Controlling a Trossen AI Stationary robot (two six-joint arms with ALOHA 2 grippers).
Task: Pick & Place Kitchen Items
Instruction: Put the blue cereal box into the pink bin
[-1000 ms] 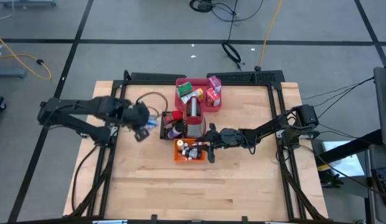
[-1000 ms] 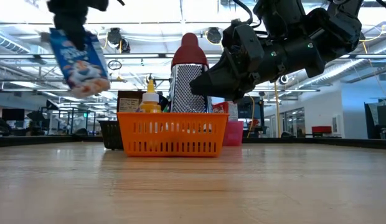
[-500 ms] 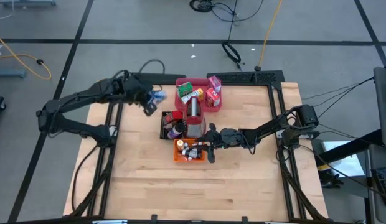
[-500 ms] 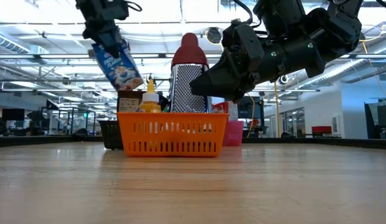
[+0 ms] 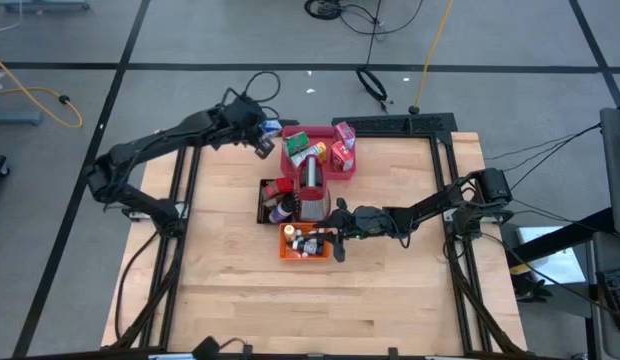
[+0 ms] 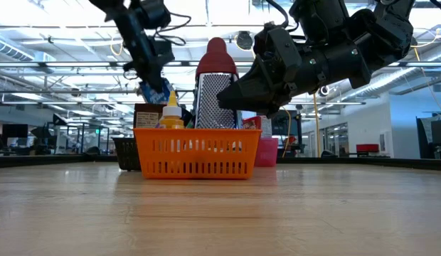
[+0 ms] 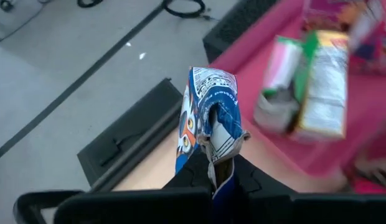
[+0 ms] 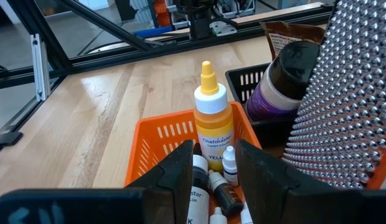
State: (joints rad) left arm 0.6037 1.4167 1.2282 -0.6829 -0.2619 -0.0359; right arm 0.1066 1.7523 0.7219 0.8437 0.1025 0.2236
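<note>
Carrying a blue-and-white packet point(image 7: 208, 118), the left gripper point(image 5: 262, 140) sits in the upper middle of the high view, just left of the pink tray point(image 5: 290, 160), fingers clamped on the packet's crumpled upper edge. In the low view the packet point(image 6: 155, 91) hangs tilted above and behind the orange basket point(image 6: 195, 153).

Handling judgement: the packet looks light and soft, creased where pinched, so it may swing or slip. A hold on the sealed edge, as now, seems sound; squeezing the belly would likely crush the contents.

Right gripper point(image 8: 215, 171) hovers over the orange basket at centre frame, fingers partly apart, holding nothing, straddling small dropper bottles point(image 8: 229, 165) in front of a yellow-capped bottle point(image 8: 208, 124). The grater point(image 8: 342, 99) stands just beside it.

Green carton point(image 7: 327, 81) lies in the pink tray.
</note>
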